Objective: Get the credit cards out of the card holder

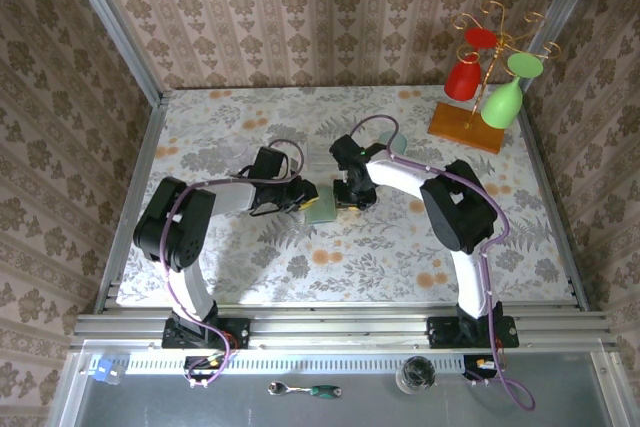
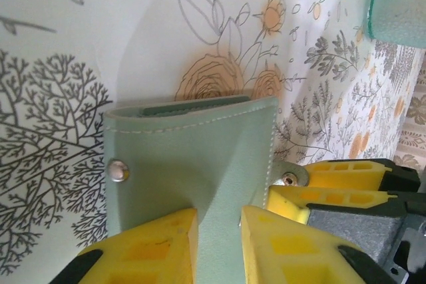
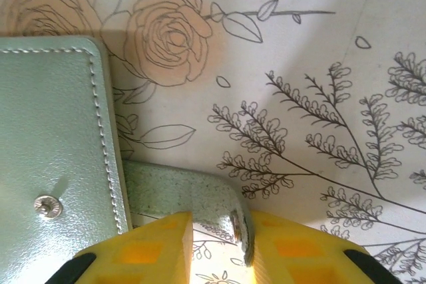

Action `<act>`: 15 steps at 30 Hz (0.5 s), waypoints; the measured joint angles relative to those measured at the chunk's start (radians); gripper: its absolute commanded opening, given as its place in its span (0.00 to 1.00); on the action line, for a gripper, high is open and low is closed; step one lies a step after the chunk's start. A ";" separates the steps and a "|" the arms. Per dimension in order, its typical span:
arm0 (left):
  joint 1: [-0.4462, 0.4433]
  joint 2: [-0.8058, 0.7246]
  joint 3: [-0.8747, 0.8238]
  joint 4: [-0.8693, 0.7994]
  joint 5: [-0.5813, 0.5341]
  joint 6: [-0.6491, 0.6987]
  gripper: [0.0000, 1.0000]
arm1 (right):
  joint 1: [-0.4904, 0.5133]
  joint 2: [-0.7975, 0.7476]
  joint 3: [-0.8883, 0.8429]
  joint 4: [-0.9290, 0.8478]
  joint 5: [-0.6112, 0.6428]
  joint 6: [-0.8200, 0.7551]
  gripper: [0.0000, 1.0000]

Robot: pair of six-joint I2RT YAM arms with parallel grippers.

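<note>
Patterned wallpaper walls close in a table spread with a flowered cloth, and near its middle lies the card holder, a pale grey-green wallet with white stitching. Everything else sits around it: a pale teal cup stands a little beyond it, and a rack of red and green glasses is well apart from it, toward the far right corner. The two arms meet over the holder from either side. The left gripper is at the holder's left side, its yellow fingers a little apart with a raised fold of the soft cover running into the gap; I cannot tell whether they press on it. The right gripper is at the holder's other side, its jaws likewise a little apart, with the curled end of the closing strap lying between them, and again I cannot tell whether it is pinched. A snap stud is bare on the cover and the strap hangs free, so the holder looks unfastened. A darker strip at the pocket mouth may be a card's edge. By my reading, the cards are all inside: the unfastening is done, while spreading the holder and drawing each card out remain.
</note>
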 measured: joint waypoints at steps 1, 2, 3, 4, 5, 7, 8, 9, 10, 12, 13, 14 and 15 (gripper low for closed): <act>0.000 0.000 0.006 -0.004 0.000 0.003 0.24 | -0.001 -0.004 -0.008 0.014 -0.007 0.002 0.30; 0.000 0.000 0.012 -0.008 0.000 0.005 0.24 | -0.001 -0.008 -0.016 0.021 -0.011 0.003 0.30; 0.000 0.000 0.015 -0.010 0.000 0.006 0.24 | -0.002 -0.012 -0.023 0.032 -0.017 0.004 0.30; 0.000 0.000 0.017 -0.011 0.000 0.008 0.24 | -0.003 -0.016 -0.032 0.043 -0.023 0.006 0.30; 0.000 0.000 0.018 -0.013 0.000 0.010 0.24 | -0.005 -0.021 -0.041 0.054 -0.026 0.006 0.30; 0.000 0.000 0.018 -0.020 0.000 0.010 0.24 | -0.008 -0.033 -0.059 0.076 -0.035 0.014 0.29; 0.000 0.000 0.018 -0.022 0.000 0.010 0.24 | -0.008 -0.040 -0.069 0.087 -0.044 0.017 0.28; 0.000 0.000 0.018 -0.023 0.000 0.010 0.24 | -0.010 -0.045 -0.078 0.097 -0.049 0.019 0.28; 0.000 0.000 0.018 -0.025 0.000 0.010 0.25 | -0.011 -0.051 -0.087 0.109 -0.053 0.022 0.27; 0.002 0.000 0.018 -0.025 0.001 0.010 0.25 | -0.013 -0.064 -0.106 0.135 -0.066 0.026 0.25; 0.003 0.000 0.018 -0.025 0.001 0.011 0.25 | -0.013 -0.073 -0.117 0.149 -0.073 0.030 0.24; 0.006 0.000 0.018 -0.025 0.001 0.011 0.25 | -0.014 -0.080 -0.127 0.162 -0.077 0.036 0.22; 0.008 0.000 0.018 -0.025 0.001 0.013 0.24 | -0.014 -0.087 -0.138 0.178 -0.082 0.043 0.22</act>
